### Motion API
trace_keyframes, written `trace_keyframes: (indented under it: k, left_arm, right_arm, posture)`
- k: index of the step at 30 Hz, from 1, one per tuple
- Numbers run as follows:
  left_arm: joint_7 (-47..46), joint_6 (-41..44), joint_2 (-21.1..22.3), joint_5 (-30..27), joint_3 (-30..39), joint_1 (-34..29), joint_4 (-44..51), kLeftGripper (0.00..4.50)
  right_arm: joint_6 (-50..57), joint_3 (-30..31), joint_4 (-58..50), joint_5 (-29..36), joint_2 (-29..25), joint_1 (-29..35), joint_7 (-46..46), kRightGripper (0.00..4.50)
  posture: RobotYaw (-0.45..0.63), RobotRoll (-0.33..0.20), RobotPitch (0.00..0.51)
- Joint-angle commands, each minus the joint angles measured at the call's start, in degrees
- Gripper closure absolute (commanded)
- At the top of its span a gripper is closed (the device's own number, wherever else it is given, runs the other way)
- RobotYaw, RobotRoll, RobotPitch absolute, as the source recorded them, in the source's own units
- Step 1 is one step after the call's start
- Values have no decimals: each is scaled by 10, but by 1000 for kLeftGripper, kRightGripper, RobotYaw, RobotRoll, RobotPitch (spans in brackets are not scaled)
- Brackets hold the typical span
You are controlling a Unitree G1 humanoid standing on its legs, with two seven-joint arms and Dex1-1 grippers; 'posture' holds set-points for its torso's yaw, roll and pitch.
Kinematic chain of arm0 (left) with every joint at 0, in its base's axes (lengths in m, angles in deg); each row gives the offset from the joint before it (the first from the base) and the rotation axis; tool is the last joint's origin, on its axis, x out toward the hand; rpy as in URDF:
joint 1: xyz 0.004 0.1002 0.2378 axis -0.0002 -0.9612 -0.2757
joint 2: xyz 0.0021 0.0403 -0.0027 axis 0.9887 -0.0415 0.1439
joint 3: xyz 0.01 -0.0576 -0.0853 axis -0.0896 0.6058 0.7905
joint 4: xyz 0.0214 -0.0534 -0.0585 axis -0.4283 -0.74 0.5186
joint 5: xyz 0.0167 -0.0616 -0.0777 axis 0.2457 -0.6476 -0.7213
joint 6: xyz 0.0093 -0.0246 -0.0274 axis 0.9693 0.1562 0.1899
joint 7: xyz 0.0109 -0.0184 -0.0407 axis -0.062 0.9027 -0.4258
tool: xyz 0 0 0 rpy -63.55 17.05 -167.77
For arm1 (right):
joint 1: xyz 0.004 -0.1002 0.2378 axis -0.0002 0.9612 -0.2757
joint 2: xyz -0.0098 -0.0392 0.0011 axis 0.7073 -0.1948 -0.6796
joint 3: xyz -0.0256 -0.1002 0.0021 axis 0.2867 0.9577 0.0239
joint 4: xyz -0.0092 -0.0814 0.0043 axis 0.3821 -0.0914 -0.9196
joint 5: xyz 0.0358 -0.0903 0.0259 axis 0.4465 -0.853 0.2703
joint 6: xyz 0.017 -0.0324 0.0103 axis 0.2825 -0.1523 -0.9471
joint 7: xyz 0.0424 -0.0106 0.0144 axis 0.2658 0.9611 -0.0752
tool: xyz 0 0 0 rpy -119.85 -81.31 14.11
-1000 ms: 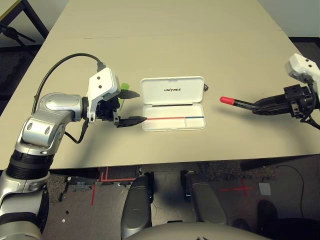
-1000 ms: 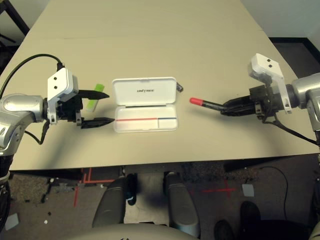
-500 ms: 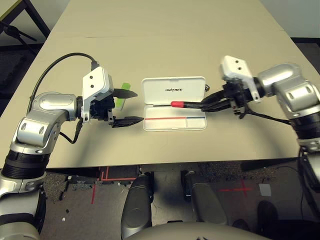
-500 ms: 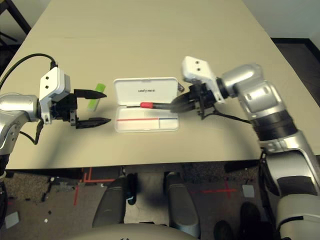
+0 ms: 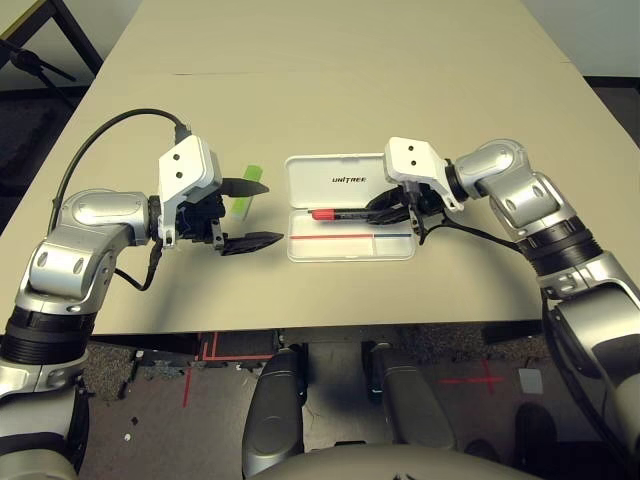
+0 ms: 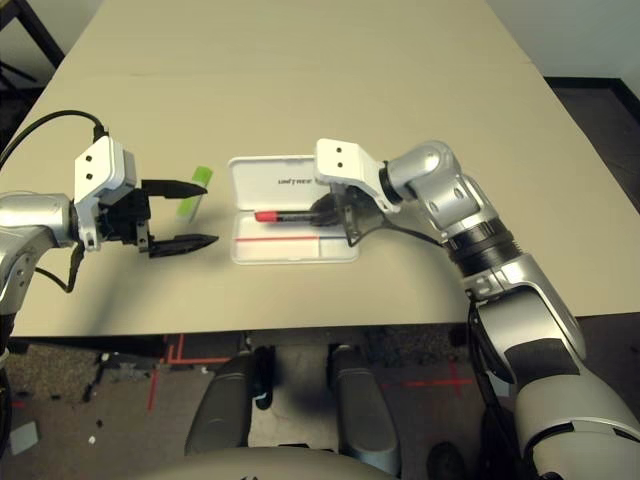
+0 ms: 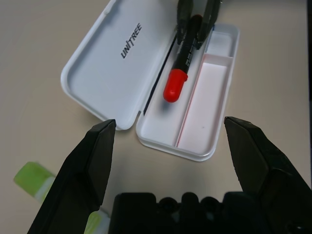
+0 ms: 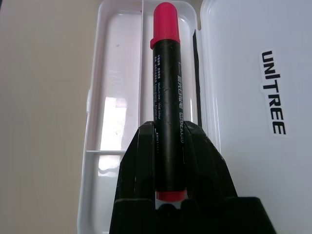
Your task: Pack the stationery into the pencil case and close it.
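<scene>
Pencil case [image 5: 304, 248]: smooth white hard plastic, rounded rectangle, lying open on the matte beige surface [image 5: 340, 110].
Red-capped marker [image 8: 167, 97]: black cylinder, pinched in the right end effector [image 8: 169, 131], over the long far compartment.
Left end effector [image 7: 169, 126]: spread wide, empty.
Highlighter [image 6: 201, 178]: lime-green, left of case.
</scene>
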Motion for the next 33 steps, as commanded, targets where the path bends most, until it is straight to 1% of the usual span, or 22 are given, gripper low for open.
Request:
trace_keyframes:
  k: [1, 5, 7, 10, 11, 12, 15, 16, 20, 25, 29, 32, 33]
  left_arm:
    - [-16, 13, 0, -3, 5, 2, 10, 0]
    - [-33, 32, 2, 6, -6, -1, 8, 0]
    - [-48, 46, -4, 9, -9, 1, 7, 0]
    - [-84, 76, -13, 18, -15, 10, 2, 0]
    - [-111, 81, -19, 34, -18, 16, -4, 0]
    - [-135, 91, -25, 46, -19, 22, -10, 0]
    - [-184, 110, -52, 54, -7, 41, -27, 0]
    - [-203, 118, -60, 58, -3, 47, -32, 0]
    - [-267, 150, -91, 73, 4, 70, -52, 0]
    - [-343, 229, -127, 81, 16, 106, -88, 0]
    - [-369, 276, -134, 88, 11, 128, -114, 0]
    - [-375, 305, -133, 89, 2, 141, -127, 0]
    - [-373, 313, -131, 90, -5, 146, -134, 0]
  right_arm:
    - [-18, 9, 13, -9, 12, 4, -5, 3917]
    - [-29, 9, 21, -16, 20, 6, -11, 3917]
    - [-33, 7, 24, -15, 24, 8, -13, 3142]
    - [-36, 3, 29, -14, 27, 7, -11, 2109]
    - [-42, 2, 33, -15, 27, 6, -11, 1786]
    - [-48, 1, 36, -15, 28, 5, -11, 1346]
    - [-65, -8, 43, -1, 25, 8, 4, 205]
    - [-65, -13, 43, 5, 24, 9, 7, 9]
    - [-69, -35, 37, 36, 9, 15, 32, 9]
    - [-46, -97, 4, 135, -18, 40, 102, 9]
    - [-12, -141, -22, 206, -57, 64, 152, 9]
    - [7, -157, -39, 251, -89, 79, 157, 9]
    - [18, -164, -46, 272, -109, 83, 157, 9]
  posture:
    - [77, 0, 194]
    - [77, 0, 187]
    - [79, 0, 187]
    - [80, 0, 187]
    - [80, 0, 187]
    - [79, 0, 185]
    - [75, 0, 184]
    - [72, 0, 185]
    - [68, 0, 186]
    - [53, 0, 193]
    - [37, 0, 196]
    - [32, 0, 197]
    - [26, 0, 198]
